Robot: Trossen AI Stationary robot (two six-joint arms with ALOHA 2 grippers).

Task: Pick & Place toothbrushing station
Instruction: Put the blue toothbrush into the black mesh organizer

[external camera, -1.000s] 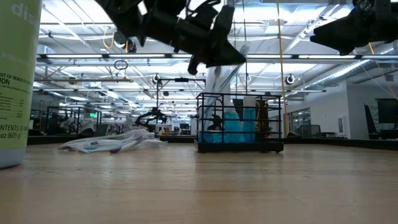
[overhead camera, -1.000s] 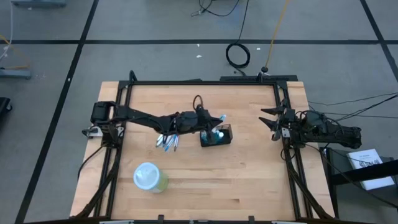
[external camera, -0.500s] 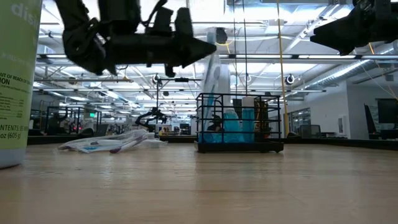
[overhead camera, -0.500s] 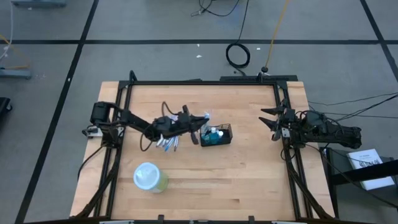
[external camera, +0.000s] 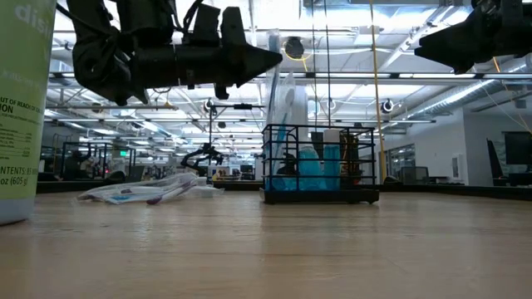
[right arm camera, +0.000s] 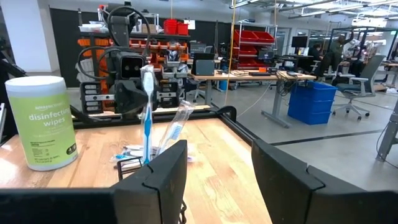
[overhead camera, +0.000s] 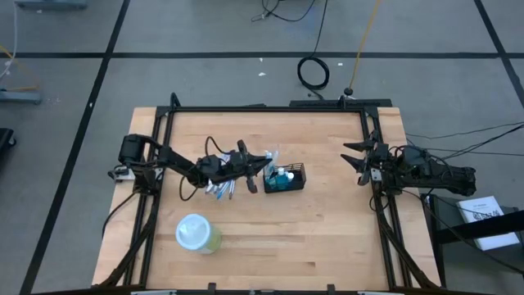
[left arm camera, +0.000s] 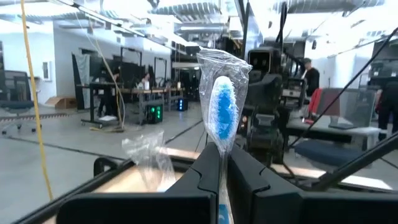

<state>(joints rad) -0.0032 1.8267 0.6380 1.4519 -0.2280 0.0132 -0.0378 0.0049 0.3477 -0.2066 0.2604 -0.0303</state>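
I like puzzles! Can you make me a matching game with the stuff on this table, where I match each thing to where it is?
Things:
1. wrapped blue toothbrush
2. black wire-mesh caddy
3. disinfecting wipes tub
4. pile of wrapped toothbrushes

Places:
A. standing alone near the table's front edge
B. lying flat on the wood beside the caddy
C. pinched upright in the left end effector
D. in the middle of the table, with blue items inside

Pairs: 1-C, 2-D, 3-A, 4-B
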